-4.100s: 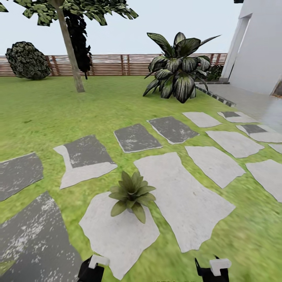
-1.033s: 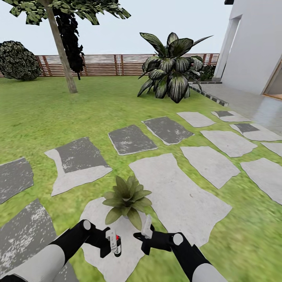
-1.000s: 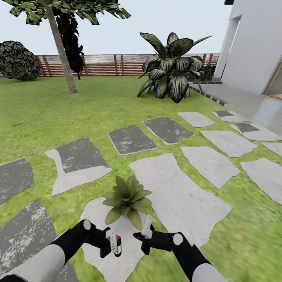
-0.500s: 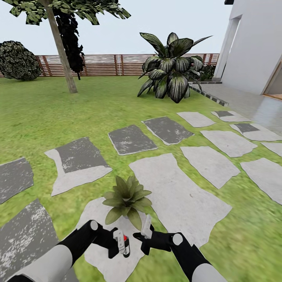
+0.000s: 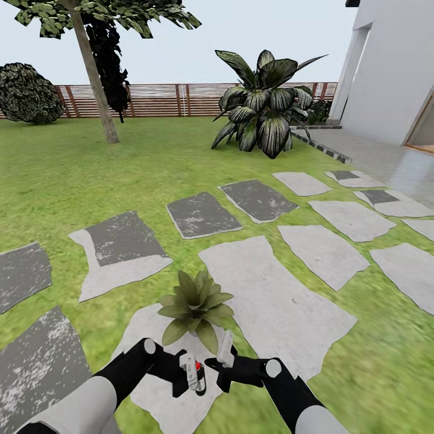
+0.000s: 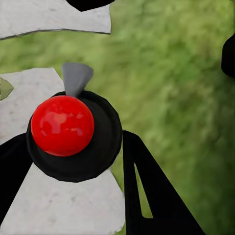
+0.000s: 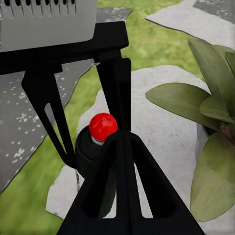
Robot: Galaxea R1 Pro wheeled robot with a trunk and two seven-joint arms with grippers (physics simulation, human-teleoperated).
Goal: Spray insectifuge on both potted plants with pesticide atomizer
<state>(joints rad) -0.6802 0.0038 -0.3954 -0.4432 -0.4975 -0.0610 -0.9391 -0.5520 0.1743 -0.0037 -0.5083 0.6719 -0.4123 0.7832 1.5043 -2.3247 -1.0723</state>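
One pesticide atomizer point(image 5: 199, 375), a slim dark bottle with a glossy red tip, stands clamped in the left claw point(image 5: 194, 376) just before one potted plant point(image 5: 194, 307). The right claw point(image 5: 222, 361), fingers together and empty, hangs just beside it. Both hover over a pale rough stepping stone point(image 5: 163, 398) edged by open lawn point(image 5: 90, 175).

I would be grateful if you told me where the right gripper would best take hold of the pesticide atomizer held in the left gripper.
Probably on the dark round body just under the red tip. The pesticide atomizer stands roughly upright in the left gripper, whose fingers clamp its sides. The right gripper, shut beside it, should open and come in level from its own side, across the left fingers.
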